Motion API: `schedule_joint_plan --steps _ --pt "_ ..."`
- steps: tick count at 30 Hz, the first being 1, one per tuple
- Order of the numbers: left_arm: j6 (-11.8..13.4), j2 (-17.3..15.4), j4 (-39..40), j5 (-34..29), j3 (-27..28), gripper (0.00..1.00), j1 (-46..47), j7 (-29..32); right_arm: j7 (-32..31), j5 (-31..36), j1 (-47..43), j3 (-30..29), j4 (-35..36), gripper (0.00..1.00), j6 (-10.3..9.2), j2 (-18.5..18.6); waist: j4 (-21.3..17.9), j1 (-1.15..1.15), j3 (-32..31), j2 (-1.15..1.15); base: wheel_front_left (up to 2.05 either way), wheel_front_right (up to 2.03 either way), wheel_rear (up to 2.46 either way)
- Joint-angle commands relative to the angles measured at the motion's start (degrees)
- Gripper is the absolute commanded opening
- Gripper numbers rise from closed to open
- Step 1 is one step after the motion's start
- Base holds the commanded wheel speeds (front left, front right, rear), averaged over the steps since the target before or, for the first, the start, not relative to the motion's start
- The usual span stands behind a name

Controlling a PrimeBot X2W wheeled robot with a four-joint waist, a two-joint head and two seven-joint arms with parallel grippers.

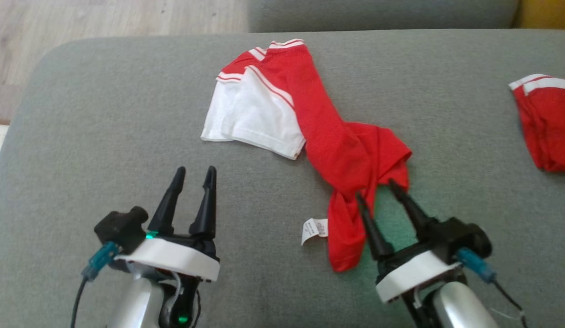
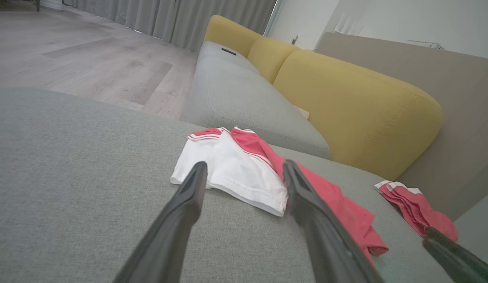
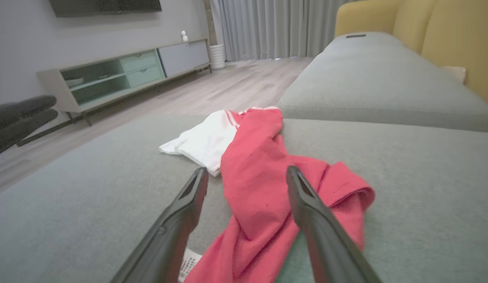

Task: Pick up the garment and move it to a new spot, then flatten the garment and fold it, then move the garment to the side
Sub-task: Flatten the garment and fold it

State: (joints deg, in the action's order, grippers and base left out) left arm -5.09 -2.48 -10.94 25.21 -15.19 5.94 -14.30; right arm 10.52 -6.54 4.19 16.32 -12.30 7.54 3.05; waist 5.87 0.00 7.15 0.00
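A red and white garment [image 1: 318, 136] lies crumpled in a long twisted strip on the grey sofa cushion [image 1: 104, 127], white sleeves at the far end, a white label near its near end. My right gripper [image 1: 375, 187] stands open right over the garment's near red part, fingers either side of a fold, nothing held; the right wrist view shows the red cloth [image 3: 255, 188] between the fingers. My left gripper [image 1: 195, 172] is open over bare cushion, to the left of the garment. In the left wrist view the garment [image 2: 244, 169] lies just beyond the fingertips.
A second red and white garment [image 1: 546, 123] lies at the cushion's right edge. Wooden floor [image 1: 104, 18] runs beyond the cushion's far left corner. Yellow back cushions [image 2: 346, 98] stand to the right, and a low TV cabinet [image 3: 122, 74] across the room.
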Motion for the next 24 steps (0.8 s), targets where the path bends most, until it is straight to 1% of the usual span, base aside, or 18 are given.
schedule_joint_plan --steps 1,6,8,9,16,19,20,21,22,24 --pt "-0.1 -0.4 1.6 -0.2 1.1 1.00 2.3 -0.7 -1.2 0.5 2.5 2.5 0.1 1.00 -0.05 -0.2 1.0 0.00 0.5 0.00 0.00 0.00 0.00" --pt "0.0 -0.4 1.4 0.3 0.3 1.00 2.5 -0.7 -4.3 1.3 4.2 5.8 -5.0 1.00 -0.05 0.3 2.6 0.00 1.5 0.00 0.00 0.00 0.00" --pt "0.0 -0.4 1.3 0.5 0.0 1.00 2.7 -0.7 -6.1 1.4 5.0 6.4 -7.5 1.00 -0.05 0.3 3.3 0.00 2.1 0.00 0.00 0.00 0.00" --pt "0.0 -0.4 1.3 0.5 0.0 1.00 2.7 -0.7 -6.1 1.4 5.0 6.4 -7.5 1.00 -0.05 0.3 3.3 0.00 2.1 0.00 0.00 0.00 0.00" --pt "0.2 -0.4 1.1 1.0 -0.7 1.00 3.4 -0.7 -10.4 2.3 6.9 8.1 -14.9 1.00 -0.05 0.5 5.1 0.00 3.2 0.00 0.00 0.00 0.00" --pt "0.2 -0.4 1.0 1.1 -0.6 1.00 3.4 -0.7 -11.0 2.2 7.8 9.4 -16.6 1.00 -0.05 0.7 5.2 0.00 3.3 0.00 0.00 0.00 0.00" --pt "0.3 -0.4 1.0 1.1 -0.5 1.00 3.4 -0.7 -11.0 2.5 8.2 9.8 -17.0 0.68 -0.05 0.9 5.1 0.00 3.3 0.00 0.00 0.00 0.00" --pt "0.4 -0.4 1.0 1.1 -0.3 1.00 3.4 -0.7 -10.8 2.7 8.7 10.1 -17.2 0.15 -0.05 1.1 4.9 0.00 3.2 0.00 0.00 0.00 0.00" --pt "0.4 -0.4 1.0 1.1 -0.2 1.00 3.3 -0.7 -10.4 2.7 9.0 10.0 -17.3 0.00 -0.05 1.2 4.7 0.00 3.1 0.00 0.00 0.00 0.00" --pt "0.4 -0.4 0.9 1.0 -0.1 1.00 3.3 -0.7 -9.6 2.4 9.7 9.3 -17.0 0.00 -0.05 1.5 4.0 0.00 2.8 0.00 0.00 0.00 0.00"
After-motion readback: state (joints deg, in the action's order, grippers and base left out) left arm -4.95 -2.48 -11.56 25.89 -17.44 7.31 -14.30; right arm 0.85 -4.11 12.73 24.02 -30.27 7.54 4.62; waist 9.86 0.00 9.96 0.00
